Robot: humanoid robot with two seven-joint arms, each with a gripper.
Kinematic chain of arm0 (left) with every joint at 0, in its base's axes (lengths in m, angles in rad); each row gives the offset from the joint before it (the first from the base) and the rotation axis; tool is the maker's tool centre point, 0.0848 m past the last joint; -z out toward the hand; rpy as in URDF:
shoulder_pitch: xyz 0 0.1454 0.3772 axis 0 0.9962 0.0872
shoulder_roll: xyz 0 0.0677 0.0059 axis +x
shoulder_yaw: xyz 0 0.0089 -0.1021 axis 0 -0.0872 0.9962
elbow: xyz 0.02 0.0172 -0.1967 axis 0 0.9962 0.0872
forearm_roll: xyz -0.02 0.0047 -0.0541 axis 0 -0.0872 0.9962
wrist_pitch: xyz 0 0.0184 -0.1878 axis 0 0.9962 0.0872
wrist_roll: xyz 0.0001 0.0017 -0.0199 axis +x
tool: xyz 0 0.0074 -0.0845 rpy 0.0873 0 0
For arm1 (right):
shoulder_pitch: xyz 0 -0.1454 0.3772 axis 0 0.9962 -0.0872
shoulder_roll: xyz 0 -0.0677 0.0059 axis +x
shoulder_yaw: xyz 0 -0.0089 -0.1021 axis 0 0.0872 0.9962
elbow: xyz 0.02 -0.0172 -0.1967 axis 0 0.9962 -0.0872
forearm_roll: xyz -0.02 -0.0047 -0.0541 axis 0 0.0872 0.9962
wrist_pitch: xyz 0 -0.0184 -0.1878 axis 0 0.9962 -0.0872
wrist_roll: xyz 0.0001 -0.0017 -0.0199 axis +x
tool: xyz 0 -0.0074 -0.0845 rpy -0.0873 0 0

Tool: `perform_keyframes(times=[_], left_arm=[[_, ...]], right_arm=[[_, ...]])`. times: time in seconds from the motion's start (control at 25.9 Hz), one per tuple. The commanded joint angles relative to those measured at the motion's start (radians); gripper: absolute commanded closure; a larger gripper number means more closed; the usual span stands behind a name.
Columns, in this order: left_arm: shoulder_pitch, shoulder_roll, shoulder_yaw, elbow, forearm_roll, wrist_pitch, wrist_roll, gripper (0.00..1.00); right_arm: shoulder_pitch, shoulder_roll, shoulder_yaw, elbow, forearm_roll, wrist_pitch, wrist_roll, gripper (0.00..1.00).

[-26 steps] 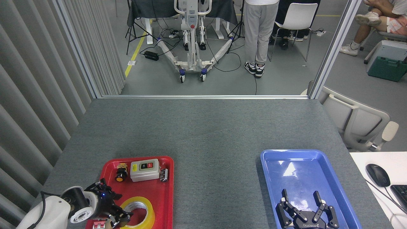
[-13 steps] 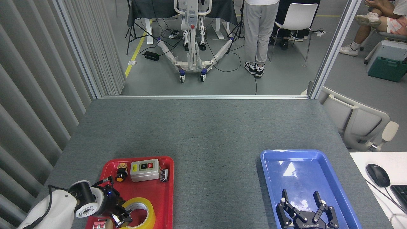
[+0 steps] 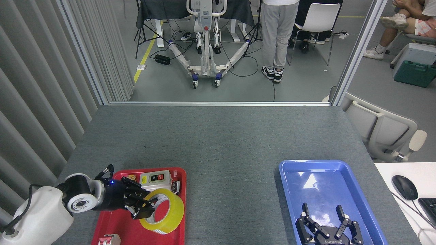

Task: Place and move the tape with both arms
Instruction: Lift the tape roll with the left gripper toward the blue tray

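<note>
Head view shows the left end effector (image 3: 142,206) clamped on the tape (image 3: 162,211), tilted above the red tray (image 3: 115,224) near the surface's front-left corner, likely for handover, while the right end effector (image 3: 327,228) waits spread apart over the blue tray (image 3: 289,177).

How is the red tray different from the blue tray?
The red tray holds things: a grey switch box and other small parts, with the tape held tilted above it by the left claw. The blue tray has nothing lying in it; the open right claw hovers over its near end. The red tray sits on the left of the table, the blue one on the right. Both are flat rectangular trays with raised rims.
</note>
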Motion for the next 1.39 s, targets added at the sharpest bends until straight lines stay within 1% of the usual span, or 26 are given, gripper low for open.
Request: perform_keyframes(times=[0.0,0.12,0.19,0.27,0.31,0.35,0.46,0.54,0.58,0.66,0.73,0.81,0.85,0.93,1.08,1.2,1.35], left_arm=[[0.003,-0.046,0.061,0.003,0.165,-0.045,0.059,1.00],[0.010,-0.146,0.076,0.041,0.261,-0.094,0.144,1.00],[0.016,-0.231,0.076,0.096,0.304,-0.129,0.188,1.00],[0.027,-0.330,0.083,0.182,0.308,-0.129,0.197,1.00],[0.027,-0.380,0.096,0.237,0.305,-0.129,0.197,1.00],[0.027,-0.417,0.109,0.294,0.304,-0.129,0.197,1.00],[0.006,-0.489,0.109,0.385,0.304,-0.129,0.194,1.00],[0.006,-0.526,0.104,0.391,0.304,-0.129,0.194,1.00],[0.006,-0.543,0.098,0.391,0.302,-0.129,0.193,1.00],[0.003,-0.552,0.066,0.394,0.302,-0.129,0.193,1.00],[-0.004,-0.548,0.056,0.392,0.310,-0.129,0.194,1.00],[-0.005,-0.541,0.056,0.391,0.313,-0.129,0.194,1.00],[-0.005,-0.540,0.055,0.391,0.313,-0.129,0.194,1.00],[0.000,-0.540,0.055,0.391,0.313,-0.129,0.196,1.00],[0.003,-0.538,0.055,0.388,0.314,-0.129,0.196,1.00],[0.021,-0.514,0.060,0.382,0.317,-0.129,0.202,1.00],[0.035,-0.501,0.060,0.365,0.327,-0.129,0.203,1.00]], right_arm=[[0.000,0.000,0.000,0.000,0.000,-0.005,-0.006,0.00],[0.000,0.000,0.000,0.000,0.000,-0.005,-0.009,0.00],[0.000,-0.002,0.000,0.000,0.000,-0.007,-0.009,0.00],[-0.001,-0.002,0.000,0.000,0.000,-0.014,-0.011,0.00],[-0.001,-0.002,0.000,0.000,0.000,-0.036,-0.013,0.00],[-0.001,-0.002,-0.002,-0.002,0.000,-0.067,-0.014,0.00],[0.008,-0.014,-0.017,-0.011,-0.002,-0.195,-0.045,0.00],[0.026,-0.019,-0.052,-0.021,-0.002,-0.283,-0.085,0.00],[0.042,-0.019,-0.078,-0.029,-0.002,-0.349,-0.097,0.00],[0.074,-0.025,-0.144,-0.037,-0.005,-0.536,-0.108,0.00],[0.098,-0.028,-0.206,-0.038,-0.012,-0.740,-0.118,0.00],[0.106,-0.031,-0.238,-0.038,-0.023,-0.886,-0.140,0.00],[0.105,-0.038,-0.241,-0.038,-0.029,-0.926,-0.146,0.00],[0.105,-0.046,-0.239,-0.038,-0.037,-0.926,-0.149,0.00],[0.092,-0.043,-0.227,-0.038,-0.038,-0.926,-0.148,0.00],[0.083,-0.040,-0.222,-0.038,-0.037,-0.926,-0.146,0.00],[0.028,-0.035,-0.140,-0.038,-0.029,-0.926,-0.144,0.01]])
